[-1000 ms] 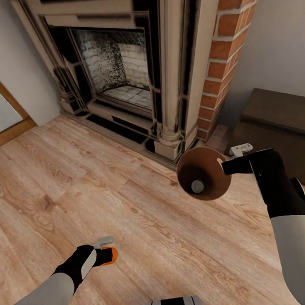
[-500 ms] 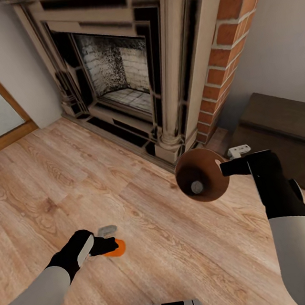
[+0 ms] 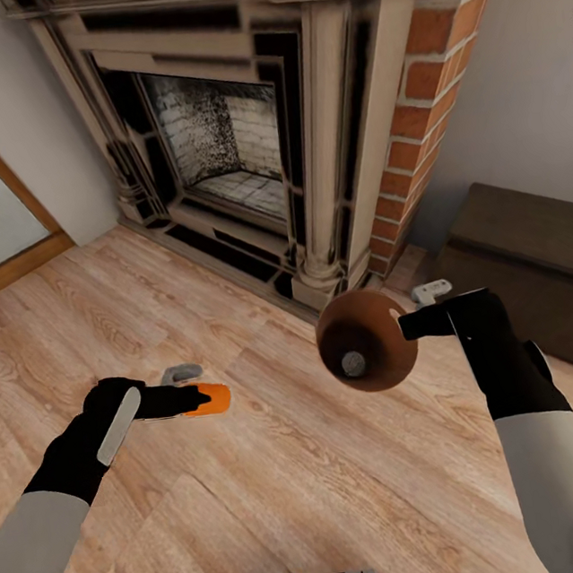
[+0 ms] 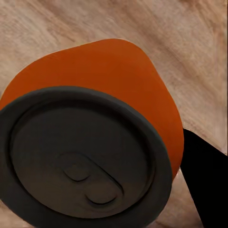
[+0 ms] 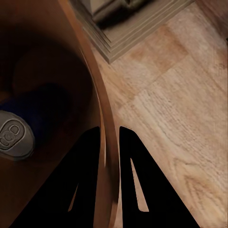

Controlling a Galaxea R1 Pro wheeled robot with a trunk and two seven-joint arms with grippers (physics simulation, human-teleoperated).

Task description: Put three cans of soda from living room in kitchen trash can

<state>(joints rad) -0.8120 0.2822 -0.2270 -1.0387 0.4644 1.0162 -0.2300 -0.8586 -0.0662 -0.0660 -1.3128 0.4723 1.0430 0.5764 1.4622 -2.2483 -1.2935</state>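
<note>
My left gripper [image 3: 193,398] is clamped on the orange can [image 3: 212,397], holding it on its side above the wood floor [image 3: 286,485]. In the left wrist view the can's dark top [image 4: 80,156] faces the camera, with the orange body [image 4: 109,66] behind it.

My right gripper [image 3: 411,324] is pinched on the rim of the tash can [image 3: 366,339]; in the right wrist view one finger [image 5: 88,180] sits inside the brown wall [image 5: 97,95] and the other outside it. The bin is held off the floor, just in front of the fireplace [image 3: 231,140] column base, to the right of the orange can. A blue can [image 5: 16,133] with a silvery top lies inside the bin.

A dark cabinet [image 3: 528,264] stands right of the fireplace.
</note>
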